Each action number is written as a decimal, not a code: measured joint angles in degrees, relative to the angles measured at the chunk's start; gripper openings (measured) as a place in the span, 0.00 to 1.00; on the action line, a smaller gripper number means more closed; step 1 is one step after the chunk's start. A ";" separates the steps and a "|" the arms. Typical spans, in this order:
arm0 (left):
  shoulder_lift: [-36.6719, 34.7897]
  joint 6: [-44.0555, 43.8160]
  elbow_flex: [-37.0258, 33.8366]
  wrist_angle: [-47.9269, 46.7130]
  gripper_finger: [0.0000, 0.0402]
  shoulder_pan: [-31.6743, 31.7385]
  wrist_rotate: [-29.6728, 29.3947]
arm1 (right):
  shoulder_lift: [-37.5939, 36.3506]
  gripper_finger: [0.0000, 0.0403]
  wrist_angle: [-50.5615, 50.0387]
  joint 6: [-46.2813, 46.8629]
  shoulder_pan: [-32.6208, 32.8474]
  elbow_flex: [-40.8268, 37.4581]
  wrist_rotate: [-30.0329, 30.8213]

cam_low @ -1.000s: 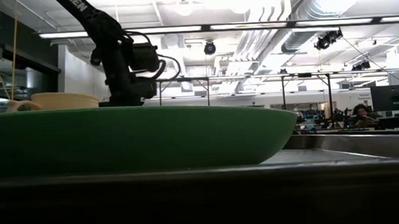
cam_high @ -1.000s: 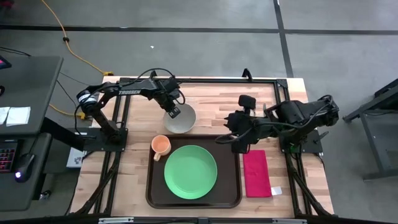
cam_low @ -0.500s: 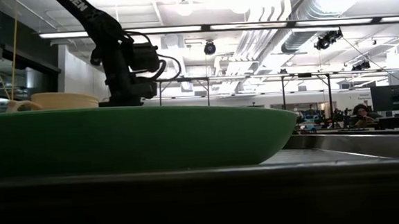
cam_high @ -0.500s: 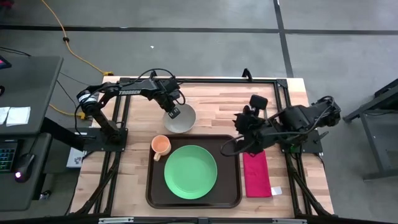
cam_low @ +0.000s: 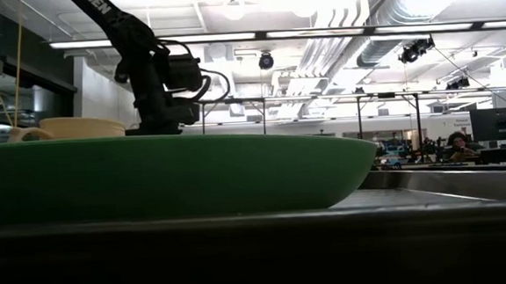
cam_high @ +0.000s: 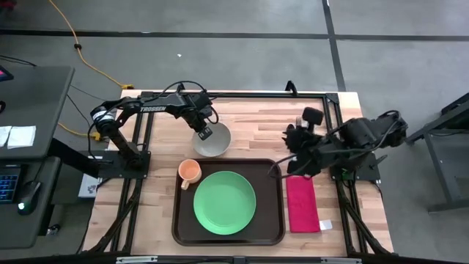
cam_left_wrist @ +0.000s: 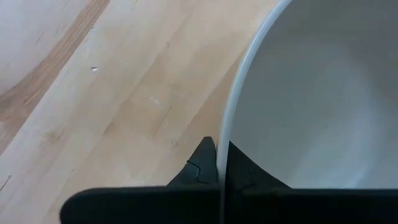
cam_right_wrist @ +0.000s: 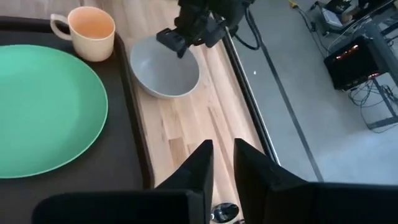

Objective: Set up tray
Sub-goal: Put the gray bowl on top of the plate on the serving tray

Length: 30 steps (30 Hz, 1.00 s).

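The tray [cam_high: 276, 209] is big and brown. It lies flat at the front middle of the wood table [cam_high: 256, 121]. Part of the job looks done already.

A green plate [cam_high: 224, 202] lies in the middle of the tray. An orange cup [cam_high: 190, 171] stands in the tray's back left corner, just beside the plate.

Some things are not on the tray yet. A grey bowl [cam_high: 213, 141] sits on the table just behind the tray. A red napkin [cam_high: 302, 204] lies on the table right beside the tray's right edge.

The left gripper [cam_high: 203, 133] is down at the bowl. Its jaws are pinched tight on the bowl's rim, one finger [cam_left_wrist: 202, 167] outside and one inside. I think the bowl goes onto the tray next.

The right gripper [cam_right_wrist: 222, 163] is up above the table, behind the napkin. Its jaws are nearly closed with a thin gap. Something shiny and metal [cam_right_wrist: 224, 212] shows low between them, but I cannot tell if they hold it.
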 joint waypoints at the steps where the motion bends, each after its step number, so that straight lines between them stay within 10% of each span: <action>1: 0.00 0.01 -0.01 0.00 0.06 0.00 -0.01 | -0.71 0.08 0.03 -0.04 0.02 0.00 -0.13; 30: 0.07 0.05 -0.07 0.56 0.05 0.02 0.81 | -21.84 0.07 0.53 3.21 0.09 -7.52 -6.97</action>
